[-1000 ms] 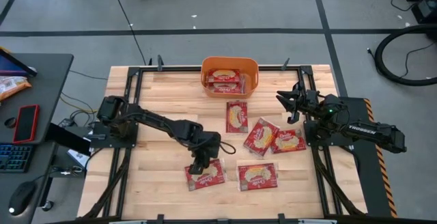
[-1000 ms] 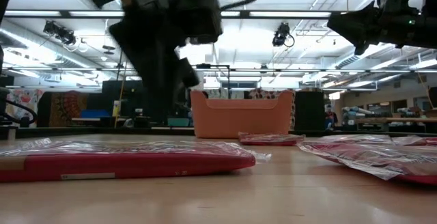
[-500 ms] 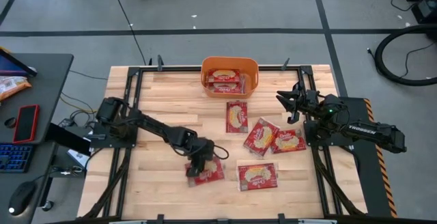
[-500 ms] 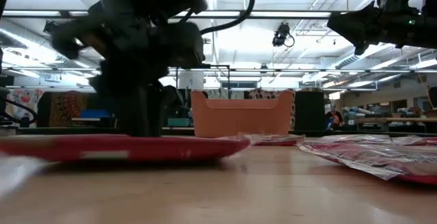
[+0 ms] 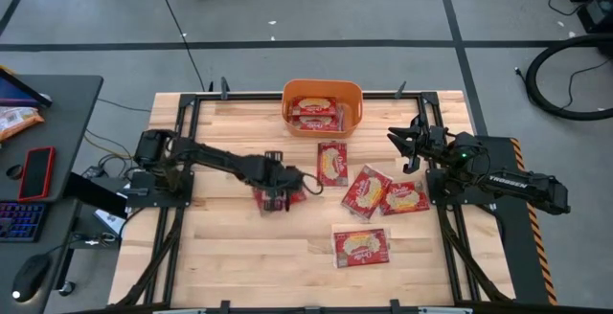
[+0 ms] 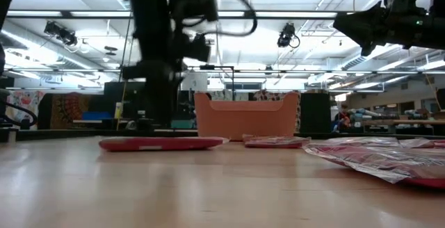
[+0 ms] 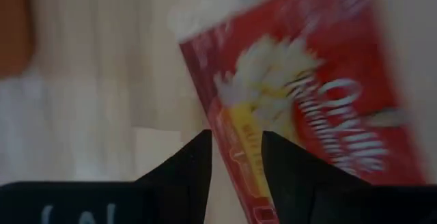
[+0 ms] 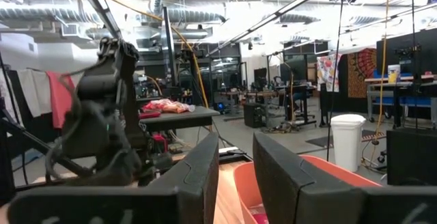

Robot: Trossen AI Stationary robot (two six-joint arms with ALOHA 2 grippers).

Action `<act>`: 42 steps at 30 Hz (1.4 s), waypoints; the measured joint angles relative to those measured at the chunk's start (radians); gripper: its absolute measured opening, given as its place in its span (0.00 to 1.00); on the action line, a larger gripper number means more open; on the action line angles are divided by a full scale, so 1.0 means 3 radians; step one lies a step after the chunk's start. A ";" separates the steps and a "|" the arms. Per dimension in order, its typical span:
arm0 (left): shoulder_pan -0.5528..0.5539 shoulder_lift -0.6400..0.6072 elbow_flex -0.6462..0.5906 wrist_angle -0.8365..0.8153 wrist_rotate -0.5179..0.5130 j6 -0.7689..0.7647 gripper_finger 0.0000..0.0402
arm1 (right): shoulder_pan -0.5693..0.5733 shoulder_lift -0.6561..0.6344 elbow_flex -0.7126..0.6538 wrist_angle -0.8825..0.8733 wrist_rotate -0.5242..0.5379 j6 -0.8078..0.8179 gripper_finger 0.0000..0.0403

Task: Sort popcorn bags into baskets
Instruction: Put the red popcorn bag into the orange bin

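Observation:
My left gripper is part open on top of a red popcorn bag near the table's middle, on the near side of the orange bin. The bin stands at the far edge with bags inside. Several more bags lie flat on the table: one in front of the bin, two toward the right, and one nearer. My right gripper is open and empty, raised at the table's right edge. My left gripper has its two fingers apart over the bag's face, close to one edge beside the popcorn picture. The fingers come from above, pointing down. In the low view the bag sits level just at the table's surface; I cannot tell whether it is clear of it.
A side desk at the left holds a red phone and a keyboard. Bare wood lies on the table's left half and near edge. A black frame runs along the table's sides.
My left gripper has come down on the bag at the near middle of the table and pressed on it. It has moved the bag toward the far edge and the bin. The bag stays about level.

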 joint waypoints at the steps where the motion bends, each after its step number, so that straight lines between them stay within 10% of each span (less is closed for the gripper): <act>1: 0.0009 0.0001 0.0069 -0.0008 0.0062 -0.0016 0.33 | 0.0000 0.0000 0.0000 0.0000 0.0000 0.0000 0.24; 12: -0.0243 0.0193 0.0111 0.0352 0.0091 -0.1212 0.47 | 0.0000 0.0000 0.0000 0.0027 0.0002 -0.0001 0.24; 23: -0.0528 0.0387 0.0114 0.0307 -0.0105 -0.1253 0.66 | 0.0001 0.0000 0.0000 0.0052 0.0001 0.0000 0.24; 33: -0.0755 0.0605 0.0128 0.0113 -0.0649 -0.0889 0.53 | 0.0001 -0.0001 0.0001 0.0051 0.0000 0.0000 0.24; 42: -0.0763 0.0654 0.0123 0.0047 -0.0661 -0.0705 0.18 | 0.0001 0.0000 0.0000 0.0052 0.0000 0.0000 0.24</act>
